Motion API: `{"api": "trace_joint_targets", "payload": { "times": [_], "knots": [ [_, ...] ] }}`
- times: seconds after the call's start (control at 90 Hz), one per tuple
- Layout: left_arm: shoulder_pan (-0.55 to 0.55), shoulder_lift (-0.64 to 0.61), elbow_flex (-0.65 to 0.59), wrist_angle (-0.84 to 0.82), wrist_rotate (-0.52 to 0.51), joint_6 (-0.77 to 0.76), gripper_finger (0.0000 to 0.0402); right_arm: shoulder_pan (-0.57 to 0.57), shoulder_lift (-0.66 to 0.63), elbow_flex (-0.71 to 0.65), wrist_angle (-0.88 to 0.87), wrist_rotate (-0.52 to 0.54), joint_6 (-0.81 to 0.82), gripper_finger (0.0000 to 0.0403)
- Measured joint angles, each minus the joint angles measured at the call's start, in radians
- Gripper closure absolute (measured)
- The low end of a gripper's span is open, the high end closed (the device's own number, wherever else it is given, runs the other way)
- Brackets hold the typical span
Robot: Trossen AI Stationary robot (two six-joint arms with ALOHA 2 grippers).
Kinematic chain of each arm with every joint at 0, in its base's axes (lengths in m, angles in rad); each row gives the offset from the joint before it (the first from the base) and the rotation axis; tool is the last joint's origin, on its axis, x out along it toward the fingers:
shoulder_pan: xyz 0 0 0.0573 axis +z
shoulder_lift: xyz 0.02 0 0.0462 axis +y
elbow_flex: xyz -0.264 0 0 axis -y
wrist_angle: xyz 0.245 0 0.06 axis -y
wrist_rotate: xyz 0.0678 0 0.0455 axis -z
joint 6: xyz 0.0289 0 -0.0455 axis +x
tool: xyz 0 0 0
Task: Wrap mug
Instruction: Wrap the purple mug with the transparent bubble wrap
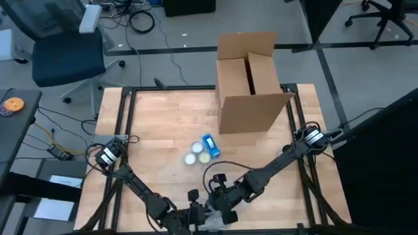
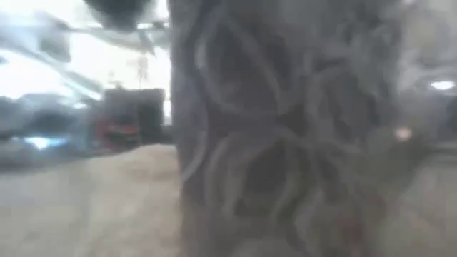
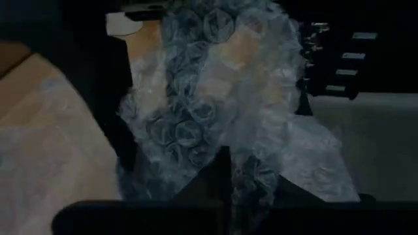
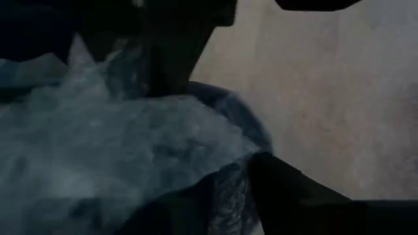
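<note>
A bundle of clear bubble wrap (image 3: 196, 111) lies at the table's near edge, between my two grippers. It also fills the low view (image 2: 285, 143), close and blurred. The mug is hidden; I cannot tell whether it is inside the wrap. My left gripper (image 3: 230, 179) reaches the bundle from the near left and is shut on it. My right gripper (image 4: 230, 196) comes from the right and is also shut on the wrap (image 4: 117, 150). In the high view both grippers (image 1: 209, 209) meet at the near middle. My left gripper pinches a bunched strip of the bubble wrap (image 3: 236, 171) between its two fingers, at the side of the bundle nearest to it. Several layers seem gathered there. The bundle stands up beyond the fingers. My right gripper pinches a crumpled edge of the wrap (image 4: 228, 186) between its two fingers. The rest of the wrap spreads out beyond them over the table.
A cardboard box (image 1: 251, 85) with raised flaps stands at the far right of the table. Three pale round items (image 1: 196, 156) and a small blue object (image 1: 210, 145) lie mid-table. Bare wood (image 1: 157, 124) shows on the left.
</note>
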Motion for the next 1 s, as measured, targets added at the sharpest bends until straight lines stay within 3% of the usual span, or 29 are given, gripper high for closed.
{"api": "trace_joint_targets", "payload": {
  "times": [0.133, 0.233, 0.656, 1.0],
  "knots": [
    [0.006, 0.000, 0.000, -0.002, 0.003, 0.022, 0.0402, -0.033, 0.000, 0.000, -0.004, -0.090, -0.013, 0.0330],
    [0.012, 0.000, 0.000, -0.007, 0.003, 0.057, 0.0402, -0.050, 0.000, 0.000, -0.017, -0.102, -0.037, 0.0330],
    [0.045, -0.009, 0.003, -0.152, -0.046, 0.128, 0.0402, -0.101, 0.000, 0.001, -0.040, -0.027, -0.091, 0.0330],
    [0.078, -0.098, -0.004, -0.484, -0.089, 0.139, 0.0402, -0.137, 0.000, 0.001, -0.087, 0.035, -0.101, 0.0330]
  ]
}}
